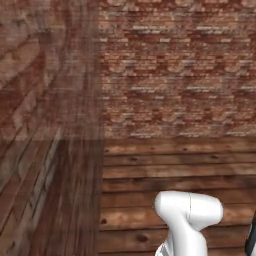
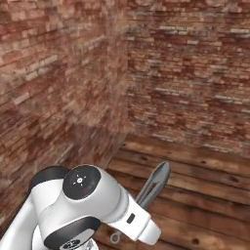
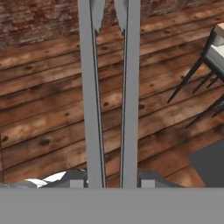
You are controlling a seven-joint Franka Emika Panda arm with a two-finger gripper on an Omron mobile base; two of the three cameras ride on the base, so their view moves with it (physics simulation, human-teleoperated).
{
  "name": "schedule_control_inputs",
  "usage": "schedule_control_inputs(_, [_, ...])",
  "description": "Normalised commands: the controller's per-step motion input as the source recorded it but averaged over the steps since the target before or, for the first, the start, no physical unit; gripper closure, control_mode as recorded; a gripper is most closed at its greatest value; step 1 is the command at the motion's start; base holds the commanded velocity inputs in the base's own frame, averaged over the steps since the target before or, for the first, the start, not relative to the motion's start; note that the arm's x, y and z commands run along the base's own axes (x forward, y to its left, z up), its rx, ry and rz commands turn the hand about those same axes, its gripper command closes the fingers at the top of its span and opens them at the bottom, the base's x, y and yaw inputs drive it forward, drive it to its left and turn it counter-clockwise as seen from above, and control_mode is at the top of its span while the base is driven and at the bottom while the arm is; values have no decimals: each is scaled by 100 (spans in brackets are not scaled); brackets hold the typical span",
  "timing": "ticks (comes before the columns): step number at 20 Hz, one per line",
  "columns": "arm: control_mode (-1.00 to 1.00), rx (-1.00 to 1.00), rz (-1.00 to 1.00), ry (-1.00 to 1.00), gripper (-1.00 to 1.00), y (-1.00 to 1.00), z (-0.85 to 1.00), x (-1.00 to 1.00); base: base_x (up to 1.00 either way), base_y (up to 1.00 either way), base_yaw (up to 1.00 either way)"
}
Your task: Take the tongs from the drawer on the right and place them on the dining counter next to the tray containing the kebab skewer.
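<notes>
Hand view: you have the tongs [image 3: 109, 87] carried over the plank floor [image 3: 43, 113].
You see two long flat grey arms running away from the gripper [image 3: 112, 181], whose fingers clasp their near ends; dark stool legs [image 3: 188, 78] stand right.

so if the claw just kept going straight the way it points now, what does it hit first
Probably the wooden floor. The claw holds the tongs, which stretch ahead of it over bare planks toward a brick wall. The stool legs stand off to one side. Depth is hard to judge.
</notes>
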Motion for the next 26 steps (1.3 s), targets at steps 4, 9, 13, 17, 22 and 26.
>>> schedule_control_inputs(4, [100,0,0,0,100,0,0,0,91,-8,0])
schedule_control_inputs(9, [100,0,0,0,100,0,0,0,82,-11,0])
schedule_control_inputs(13, [100,0,0,0,100,0,0,0,83,-13,0])
schedule_control_inputs(17, [100,0,0,0,100,0,0,0,66,-47,0])
schedule_control_inputs(22, [100,0,0,0,100,0,0,0,43,-64,-24])
schedule_control_inputs(26, [100,0,0,0,100,0,0,0,55,-10,-66])
